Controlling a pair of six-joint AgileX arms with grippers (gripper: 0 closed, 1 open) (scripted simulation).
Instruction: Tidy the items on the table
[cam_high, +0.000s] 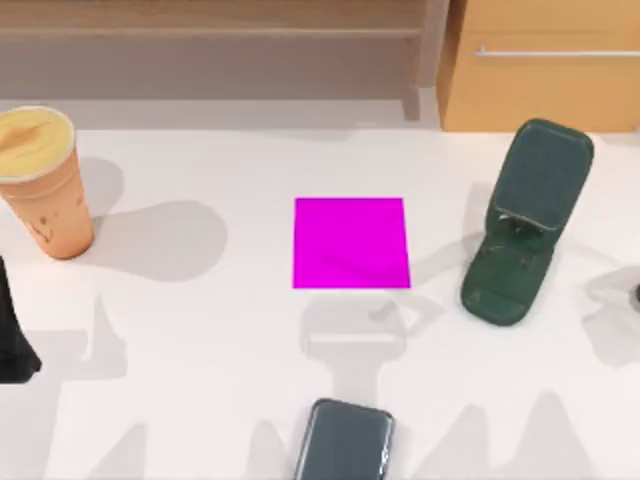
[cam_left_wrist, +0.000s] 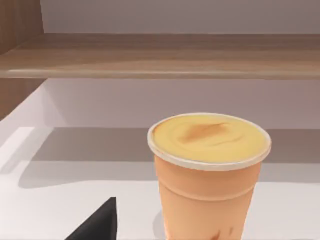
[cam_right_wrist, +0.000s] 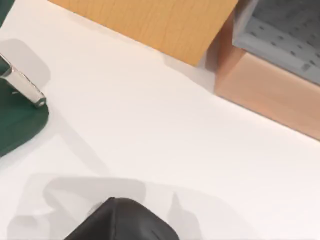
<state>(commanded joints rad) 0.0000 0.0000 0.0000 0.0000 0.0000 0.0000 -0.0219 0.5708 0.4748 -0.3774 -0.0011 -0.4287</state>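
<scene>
At near centre of the table (cam_high: 200, 340) you've got the smartphone (cam_high: 345, 440), long axis near-far. Paper cup (cam_high: 40, 180) upright far left. Dark green hole punch (cam_high: 525, 225) at right, long axis near-far. Can't tell finger state, either arm.

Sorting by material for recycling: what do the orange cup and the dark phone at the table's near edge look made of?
The orange yellow-topped paper cup looks like matte paper: dull wall, rolled pale rim. The glossy dark grey rectangular smartphone seems glass or polished plastic, judging by its smooth sheen and rounded corners.
</scene>
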